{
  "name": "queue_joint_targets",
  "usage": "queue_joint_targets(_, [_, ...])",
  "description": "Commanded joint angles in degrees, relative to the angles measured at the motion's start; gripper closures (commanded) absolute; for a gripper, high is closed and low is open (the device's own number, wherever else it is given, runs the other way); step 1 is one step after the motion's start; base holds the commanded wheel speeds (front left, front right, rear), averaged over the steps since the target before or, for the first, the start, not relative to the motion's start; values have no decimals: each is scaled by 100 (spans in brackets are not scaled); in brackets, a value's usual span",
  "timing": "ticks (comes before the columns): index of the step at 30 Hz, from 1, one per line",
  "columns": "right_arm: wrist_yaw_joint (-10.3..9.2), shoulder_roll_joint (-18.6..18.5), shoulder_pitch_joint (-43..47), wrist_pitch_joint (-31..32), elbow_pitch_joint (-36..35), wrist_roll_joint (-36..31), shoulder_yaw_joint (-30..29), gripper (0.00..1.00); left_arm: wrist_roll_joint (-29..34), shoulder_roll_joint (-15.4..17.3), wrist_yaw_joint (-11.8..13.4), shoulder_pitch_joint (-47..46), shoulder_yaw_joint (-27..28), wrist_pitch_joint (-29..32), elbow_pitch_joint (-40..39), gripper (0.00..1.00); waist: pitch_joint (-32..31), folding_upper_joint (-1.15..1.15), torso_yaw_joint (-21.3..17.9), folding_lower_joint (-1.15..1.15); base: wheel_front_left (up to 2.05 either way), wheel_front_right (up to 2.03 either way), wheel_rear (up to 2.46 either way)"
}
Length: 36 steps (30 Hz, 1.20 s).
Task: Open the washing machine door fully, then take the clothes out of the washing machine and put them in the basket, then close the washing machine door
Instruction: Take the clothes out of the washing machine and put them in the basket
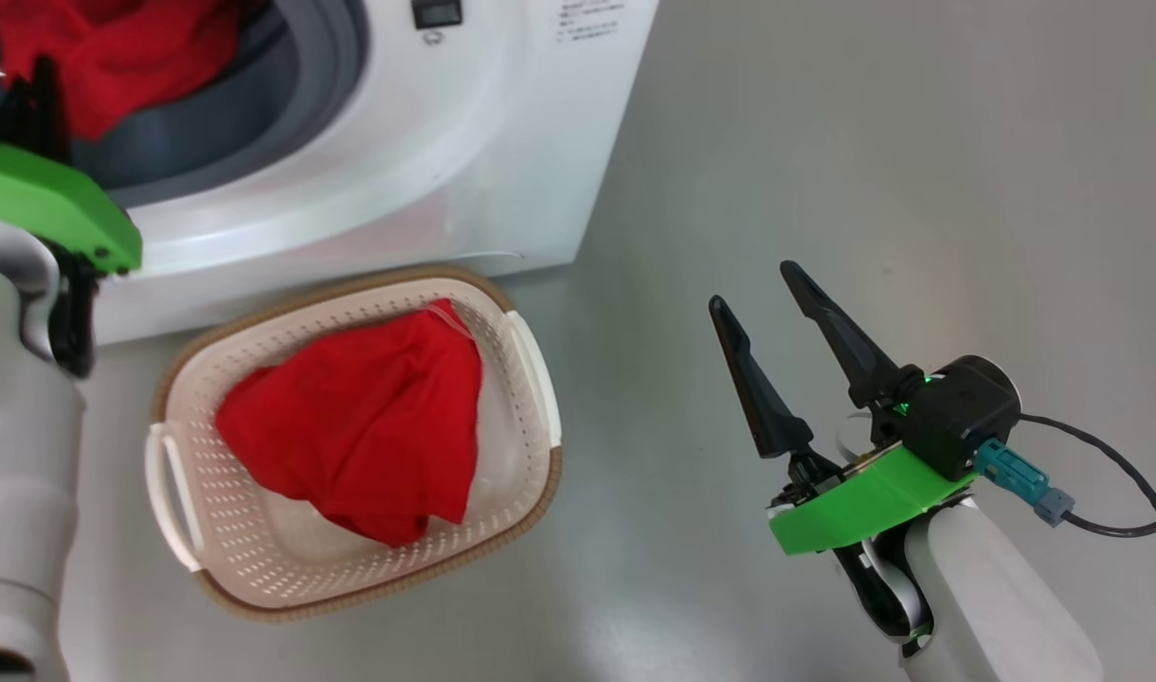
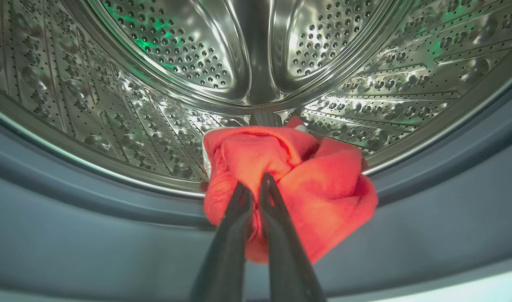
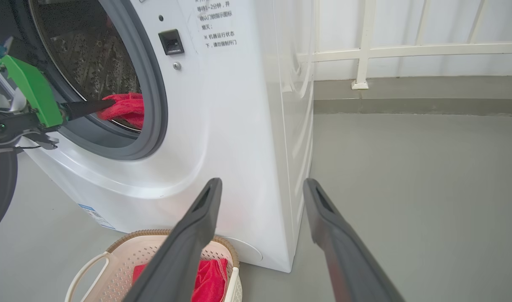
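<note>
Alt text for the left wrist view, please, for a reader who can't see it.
The left gripper has its two long dark jaws shut on a bright red soft fabric garment bunched at the mouth of the washing machine's perforated steel drum. A grey rubber gasket curves across the foreground.

The drum [image 2: 163,54] is gleaming as polished, perforated metal, the gasket [image 2: 71,235] is looking like matt grey rubber, the red garment [image 2: 323,188] is showing soft cloth, and the basket [image 1: 208,511] is showing perforated cream plastic.
</note>
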Motion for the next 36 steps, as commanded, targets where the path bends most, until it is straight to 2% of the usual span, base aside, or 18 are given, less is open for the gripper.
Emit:
queue_joint_targets(1, [36,29,65,-36,-127,-43,105,0,-34,257,-22,162,95,-71,-268,100,-176,0,139,0,0,0,0])
queue_joint_targets(15, [36,29,266,-36,-134,-52,29,0,180,175,182,1640,716,-76,-2384,100,-797,0,290,0,0,0,0])
queue_joint_targets(36, [36,29,767,-36,-167,-91,-137,0,824,-656,136,4200,1419,-76,-5667,100,-1758,0,449,0,0,0,0])
